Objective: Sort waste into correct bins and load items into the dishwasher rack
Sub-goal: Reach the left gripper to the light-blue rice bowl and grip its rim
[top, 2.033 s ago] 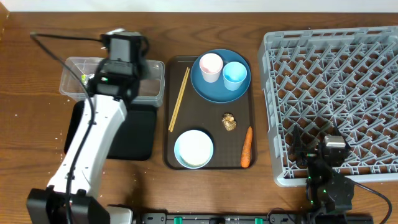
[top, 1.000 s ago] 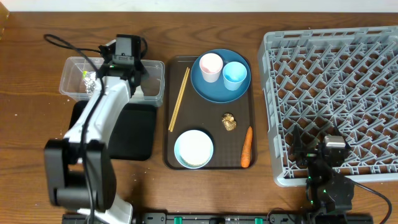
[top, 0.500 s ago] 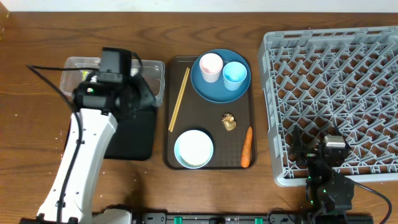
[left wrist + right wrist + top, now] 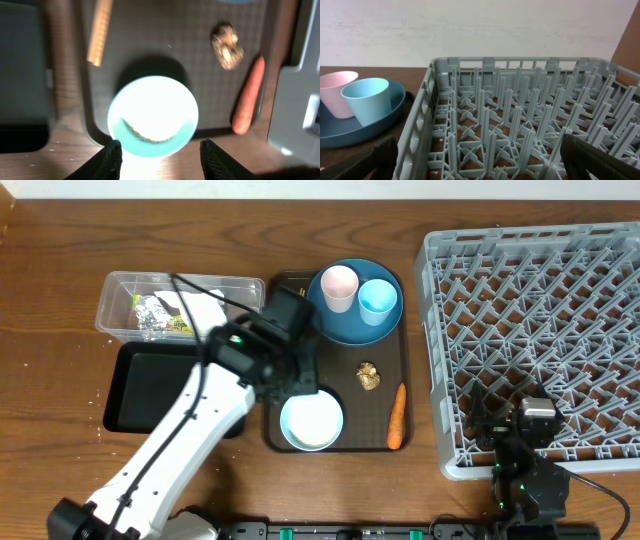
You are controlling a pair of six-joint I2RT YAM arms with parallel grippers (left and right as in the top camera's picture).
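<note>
My left gripper (image 4: 292, 380) (image 4: 165, 162) is open and empty, moving well above the light blue bowl (image 4: 286, 423) (image 4: 186, 134), which holds white rice (image 4: 150, 107). The brown lump (image 4: 368, 376) (image 4: 226, 44) and the orange carrot (image 4: 397, 417) (image 4: 247, 102) lie to the bowl's right. The wooden chopsticks (image 4: 99, 32) lie to its upper left, mostly hidden under my arm in the overhead view. The dark-blue plate (image 4: 345, 325) carries the pink cup (image 4: 339, 285) and the light blue cup (image 4: 378, 298). My right gripper (image 4: 520, 442) (image 4: 485, 165) is open over the grey rack's (image 4: 540, 330) near corner.
The clear tub (image 4: 245, 320) at the back left holds foil (image 4: 150, 310), a yellow-green packet (image 4: 175, 325) and white tissue (image 4: 205, 310). The black tray (image 4: 150, 390) lies in front of it. The brown serving tray (image 4: 400, 360) sits between the bins and the rack.
My left arm has swung right from over the clear tub to above the bowl on the serving tray, uncovering the tub's contents. The right arm has not moved.
</note>
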